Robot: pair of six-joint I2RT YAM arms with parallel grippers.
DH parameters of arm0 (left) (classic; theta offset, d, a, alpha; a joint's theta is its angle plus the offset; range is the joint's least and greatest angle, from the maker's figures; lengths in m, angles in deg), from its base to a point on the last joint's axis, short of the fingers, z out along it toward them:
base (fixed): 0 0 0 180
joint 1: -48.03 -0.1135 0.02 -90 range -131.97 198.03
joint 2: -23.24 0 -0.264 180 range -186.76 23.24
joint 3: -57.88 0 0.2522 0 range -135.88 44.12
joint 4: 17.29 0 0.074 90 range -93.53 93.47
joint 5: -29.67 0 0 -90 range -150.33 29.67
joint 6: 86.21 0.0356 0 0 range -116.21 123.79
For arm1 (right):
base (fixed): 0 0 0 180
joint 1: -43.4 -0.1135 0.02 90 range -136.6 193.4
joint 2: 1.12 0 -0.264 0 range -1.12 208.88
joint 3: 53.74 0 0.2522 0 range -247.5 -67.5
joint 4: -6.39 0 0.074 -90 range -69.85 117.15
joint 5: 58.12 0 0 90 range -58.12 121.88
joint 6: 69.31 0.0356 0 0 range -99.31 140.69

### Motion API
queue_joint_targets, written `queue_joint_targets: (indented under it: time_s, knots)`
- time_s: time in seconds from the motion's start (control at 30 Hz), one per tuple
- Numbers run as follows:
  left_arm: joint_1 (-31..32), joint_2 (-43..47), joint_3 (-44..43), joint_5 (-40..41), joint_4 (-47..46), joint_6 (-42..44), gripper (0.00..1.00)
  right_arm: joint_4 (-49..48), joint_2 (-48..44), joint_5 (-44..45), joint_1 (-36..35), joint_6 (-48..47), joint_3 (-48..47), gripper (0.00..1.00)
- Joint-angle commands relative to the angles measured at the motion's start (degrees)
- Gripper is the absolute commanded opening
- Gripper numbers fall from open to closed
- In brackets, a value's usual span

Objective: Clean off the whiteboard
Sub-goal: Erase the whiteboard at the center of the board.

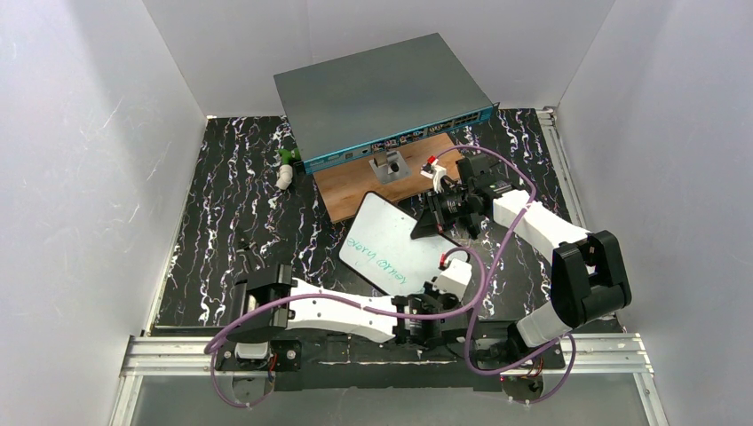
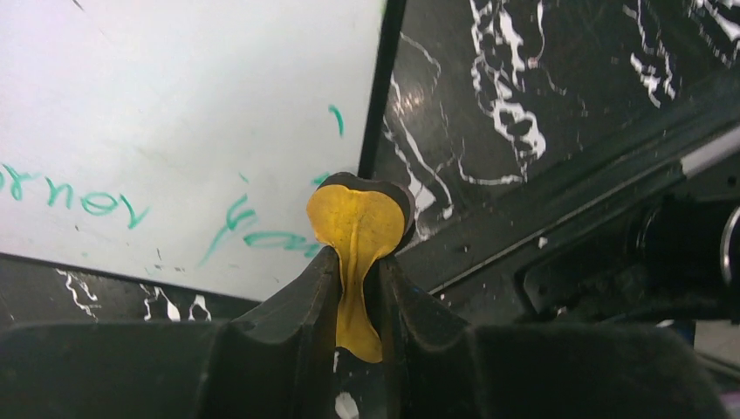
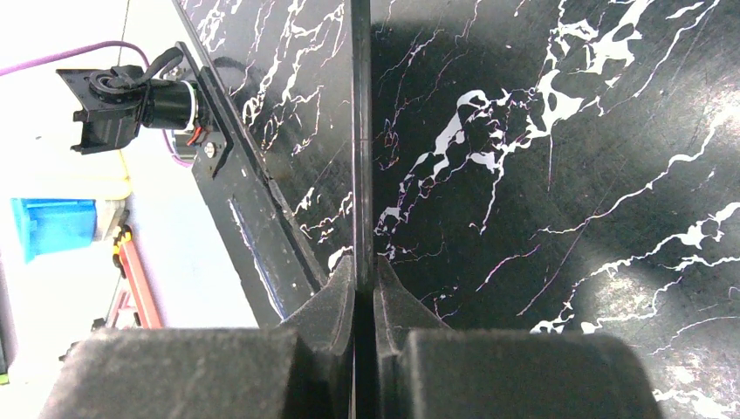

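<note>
The whiteboard (image 1: 391, 235) is white with a thin dark rim and green handwriting (image 1: 377, 259) along its near part. It is tilted, its far right edge raised. My right gripper (image 1: 424, 224) is shut on that edge. In the right wrist view the board shows edge-on as a thin dark line (image 3: 361, 131) running up from between the fingertips of the gripper (image 3: 364, 266). My left gripper (image 1: 439, 284) is at the board's near right corner, shut on a yellow wiping pad (image 2: 358, 218). In the left wrist view the left gripper (image 2: 358, 260) holds the pad over the board (image 2: 174, 113) at its rim, next to the green letters.
A large grey box with a teal front (image 1: 382, 89) stands at the back. A brown wooden board (image 1: 355, 188) with a small metal bracket (image 1: 388, 166) lies before it. A small white and green object (image 1: 284, 169) lies at the back left. White walls close in three sides.
</note>
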Motion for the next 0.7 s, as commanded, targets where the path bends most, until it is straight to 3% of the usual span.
queue_joint_targets:
  time_s: [0.0,0.13,0.4,0.67]
  knots:
    - [0.84,-0.34,0.64,-0.94,4.84,-3.30,0.00,-1.13,-1.44,1.23,-0.11,0.84,-0.01,0.01]
    - [-1.80,1.40,-0.21,2.17,5.97,-1.11,0.00,-1.21,-1.50,1.26,-0.11,0.77,0.16,0.01]
    - [-9.53,4.79,-1.08,0.72,-2.39,11.24,0.00,-1.25,-1.72,1.42,-0.11,0.59,0.12,0.01]
    - [-7.77,0.36,-3.58,-5.57,-3.23,14.60,0.00,-1.24,-1.55,1.28,-0.02,0.39,0.05,0.01]
